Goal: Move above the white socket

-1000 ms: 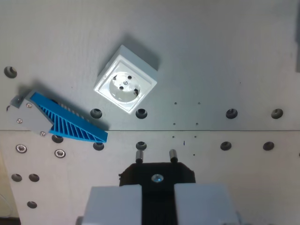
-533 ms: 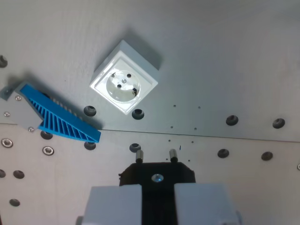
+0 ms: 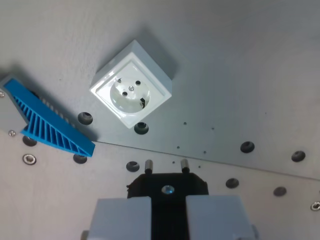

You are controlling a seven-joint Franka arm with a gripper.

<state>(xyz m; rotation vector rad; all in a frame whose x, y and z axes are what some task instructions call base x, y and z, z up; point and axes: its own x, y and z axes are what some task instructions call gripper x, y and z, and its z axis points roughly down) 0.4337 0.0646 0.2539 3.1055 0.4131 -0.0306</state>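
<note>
Above the pincer [image 3: 166,172] gripping a black plug [image 3: 167,186], white socket [image 3: 131,92] sitting on the table [image 3: 240,65], blue ribbed wedge [image 3: 47,122] lying at the wrist view's left

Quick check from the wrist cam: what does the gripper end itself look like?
The gripper shows two pale grey blocky fingers at the bottom edge, a black body between them with a silver screw, and two short metal pins projecting forward. No cables or markings show.

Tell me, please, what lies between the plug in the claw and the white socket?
In the wrist view, only the bare board with one dark hole lies between the plug and the white socket.
</note>
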